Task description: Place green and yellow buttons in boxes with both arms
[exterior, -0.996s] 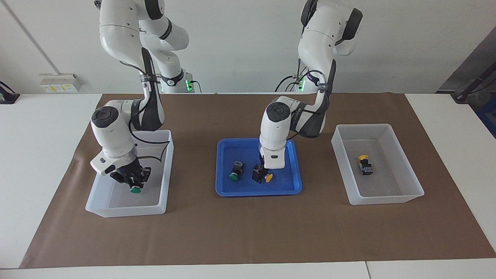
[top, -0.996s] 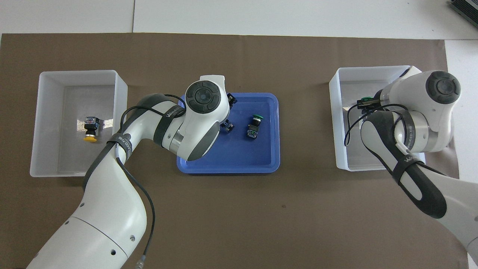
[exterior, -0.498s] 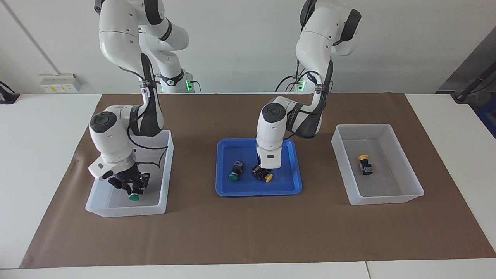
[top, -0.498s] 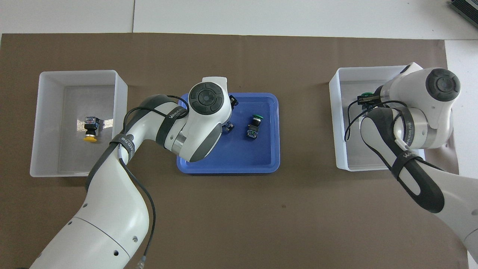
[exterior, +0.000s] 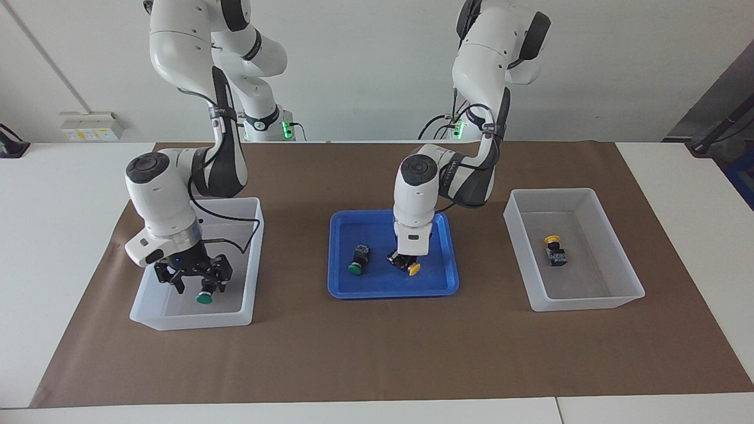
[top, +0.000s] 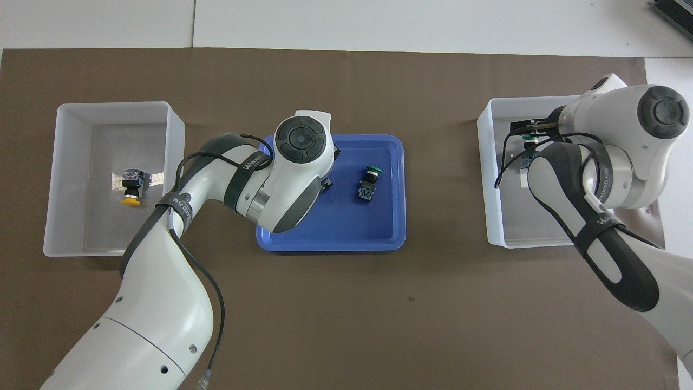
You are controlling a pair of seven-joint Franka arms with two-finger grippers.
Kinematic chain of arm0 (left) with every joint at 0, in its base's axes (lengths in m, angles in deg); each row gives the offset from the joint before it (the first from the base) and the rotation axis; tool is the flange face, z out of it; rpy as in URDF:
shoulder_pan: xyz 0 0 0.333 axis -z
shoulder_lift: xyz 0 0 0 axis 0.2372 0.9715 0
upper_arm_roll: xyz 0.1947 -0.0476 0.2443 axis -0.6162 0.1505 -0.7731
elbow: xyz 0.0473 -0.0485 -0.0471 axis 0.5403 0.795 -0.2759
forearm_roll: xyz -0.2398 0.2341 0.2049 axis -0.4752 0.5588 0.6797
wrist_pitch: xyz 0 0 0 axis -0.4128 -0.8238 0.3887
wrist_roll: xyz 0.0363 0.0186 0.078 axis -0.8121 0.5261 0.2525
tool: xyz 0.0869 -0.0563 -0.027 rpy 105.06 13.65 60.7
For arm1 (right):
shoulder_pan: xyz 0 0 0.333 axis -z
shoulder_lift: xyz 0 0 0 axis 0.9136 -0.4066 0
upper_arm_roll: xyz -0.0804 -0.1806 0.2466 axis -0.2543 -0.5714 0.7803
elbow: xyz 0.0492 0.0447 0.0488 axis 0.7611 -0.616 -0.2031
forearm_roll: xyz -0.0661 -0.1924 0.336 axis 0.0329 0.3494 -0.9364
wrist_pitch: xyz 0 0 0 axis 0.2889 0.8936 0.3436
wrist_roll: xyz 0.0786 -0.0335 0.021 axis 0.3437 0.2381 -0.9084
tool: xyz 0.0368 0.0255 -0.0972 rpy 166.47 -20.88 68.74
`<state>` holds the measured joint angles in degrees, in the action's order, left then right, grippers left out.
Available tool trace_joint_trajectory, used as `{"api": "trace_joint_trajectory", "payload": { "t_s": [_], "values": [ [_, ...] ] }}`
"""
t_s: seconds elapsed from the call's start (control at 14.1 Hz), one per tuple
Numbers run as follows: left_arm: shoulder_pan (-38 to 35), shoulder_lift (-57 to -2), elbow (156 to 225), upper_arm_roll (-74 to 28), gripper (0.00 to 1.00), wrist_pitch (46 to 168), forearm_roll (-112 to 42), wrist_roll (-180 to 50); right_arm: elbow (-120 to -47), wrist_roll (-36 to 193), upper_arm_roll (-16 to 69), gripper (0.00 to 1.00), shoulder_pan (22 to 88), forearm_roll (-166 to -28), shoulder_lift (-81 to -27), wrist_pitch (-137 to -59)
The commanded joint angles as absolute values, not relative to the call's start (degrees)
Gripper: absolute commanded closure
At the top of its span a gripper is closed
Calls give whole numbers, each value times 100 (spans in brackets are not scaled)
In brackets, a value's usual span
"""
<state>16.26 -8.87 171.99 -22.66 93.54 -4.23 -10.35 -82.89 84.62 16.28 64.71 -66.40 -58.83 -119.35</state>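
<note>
My right gripper (exterior: 199, 287) is raised over the box (exterior: 254, 253) at the right arm's end, open, with a green button (exterior: 204, 298) lying below its fingers on the box floor. My left gripper (exterior: 402, 262) is down in the blue tray (exterior: 377, 288) and shut on a yellow button (exterior: 413, 269). A second green button (exterior: 357, 262) lies in the tray beside it. A second yellow button (exterior: 554, 250) lies in the box (exterior: 624, 277) at the left arm's end. In the overhead view the left wrist hides its gripper and button.
Both boxes and the tray stand in a row on a brown mat (exterior: 377, 353). The white table (exterior: 59, 235) shows around the mat. The strip of mat farther from the robots than the tray holds nothing.
My right gripper has let go of the green button in the box and risen. My left gripper has closed on the yellow button.
</note>
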Motion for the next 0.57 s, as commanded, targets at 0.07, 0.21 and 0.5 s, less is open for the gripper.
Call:
{"api": "trace_joint_trajectory", "payload": {
  "t_s": [0.07,0.21,0.5],
  "values": [
    [1030,-1807,17435,-2218,100,8783,-445,-1993,-8302,8817,1701,0,6373,-6798,-5349,-11331],
    [538,-2186,17488,-2218,100,8415,-856,-2906,-8083,8984,1701,0,6242,-6798,-5147,-10727],
    [-631,-2478,17488,-2218,100,7939,-1289,-4857,-7844,10053,1701,0,5645,-6755,-5119,-10353]
  ]
}}
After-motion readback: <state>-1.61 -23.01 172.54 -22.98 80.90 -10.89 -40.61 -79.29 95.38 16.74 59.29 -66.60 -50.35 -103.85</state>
